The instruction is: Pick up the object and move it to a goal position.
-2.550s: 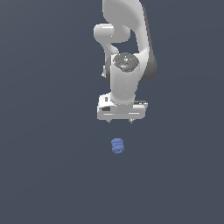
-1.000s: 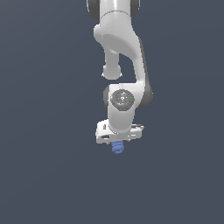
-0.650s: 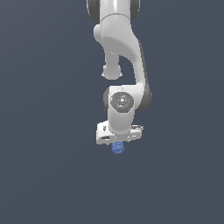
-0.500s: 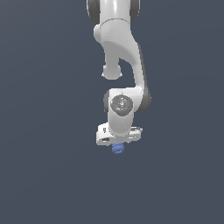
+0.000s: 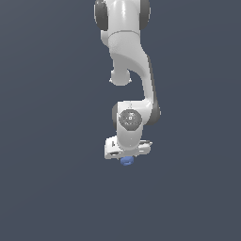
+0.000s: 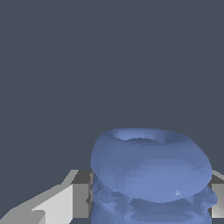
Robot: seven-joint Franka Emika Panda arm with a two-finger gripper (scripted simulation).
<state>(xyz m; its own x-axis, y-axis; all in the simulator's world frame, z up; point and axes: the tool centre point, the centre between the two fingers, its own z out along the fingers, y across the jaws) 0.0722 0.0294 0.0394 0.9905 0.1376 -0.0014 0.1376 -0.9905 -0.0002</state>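
Observation:
The object, a small matte blue ridged blob (image 5: 126, 161), shows just under the white hand of my arm in the exterior view, mostly hidden by it. In the wrist view the object (image 6: 148, 168) fills the space between my two fingers, one finger (image 6: 81, 192) touching one side and the other finger (image 6: 217, 197) at the opposite side. My gripper (image 5: 126, 159) is shut on the object. Whether the object rests on the grey floor or is off it, I cannot tell.
A flat dark grey-blue surface (image 5: 47, 188) lies all around. The white arm (image 5: 129, 70) rises above the gripper to the top of the exterior view.
The gripper came down over the blue object and closed around it. In the last second the wrist has turned a little; the object stays between the fingers.

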